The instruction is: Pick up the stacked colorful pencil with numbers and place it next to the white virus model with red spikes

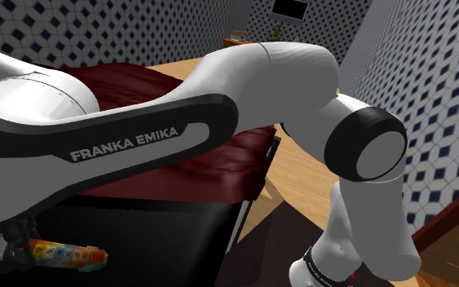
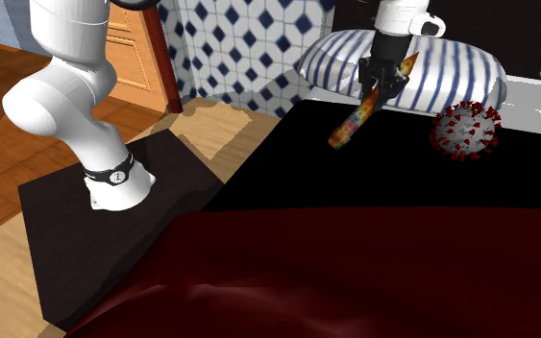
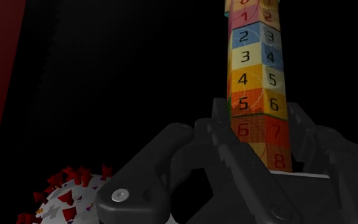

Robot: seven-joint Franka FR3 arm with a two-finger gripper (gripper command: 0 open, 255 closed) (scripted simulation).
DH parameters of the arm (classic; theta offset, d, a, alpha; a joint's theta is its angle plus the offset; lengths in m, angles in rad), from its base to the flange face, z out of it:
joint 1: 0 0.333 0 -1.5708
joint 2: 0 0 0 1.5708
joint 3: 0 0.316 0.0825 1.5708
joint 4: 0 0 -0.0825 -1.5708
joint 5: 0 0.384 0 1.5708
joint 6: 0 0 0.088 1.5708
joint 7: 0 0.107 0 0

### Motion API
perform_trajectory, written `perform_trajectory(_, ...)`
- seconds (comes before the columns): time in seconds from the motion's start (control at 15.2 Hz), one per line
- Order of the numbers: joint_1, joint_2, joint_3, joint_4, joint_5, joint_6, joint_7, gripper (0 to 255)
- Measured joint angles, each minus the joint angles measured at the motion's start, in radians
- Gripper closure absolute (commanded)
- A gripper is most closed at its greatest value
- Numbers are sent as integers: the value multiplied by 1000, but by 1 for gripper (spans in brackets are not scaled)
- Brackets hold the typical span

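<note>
- The gripper [image 2: 383, 91] is clenched on the pencil [image 2: 350, 125], its two black fingers pressing the numbered, coloured blocks from either side near its middle.
- The pencil hangs tilted in that grasp over the black surface [image 2: 355, 182], both ends jutting past the fingers.
- The white virus model [image 2: 465, 130] with red spikes sits near it, toward the second exterior view's right, not touching.
- A striped pillow [image 2: 451, 62] lies behind both.

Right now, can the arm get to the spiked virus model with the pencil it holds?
Probably yes. The fingers clasp the pencil above the black surface, the virus model sits close by, and nothing stands between them.
</note>
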Motion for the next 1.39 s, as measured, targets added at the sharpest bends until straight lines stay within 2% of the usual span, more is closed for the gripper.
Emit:
perform_trajectory(0.26, -2, -5, 1, -51, -1, 86, 4, 255)
perform_trajectory(0.59, 0, 29, -7, -78, -9, 105, 8, 255)
perform_trajectory(0.99, -4, 47, -12, -137, -15, 177, 11, 255)
perform_trajectory(1.39, -3, 52, -13, -137, -18, 184, 13, 255)
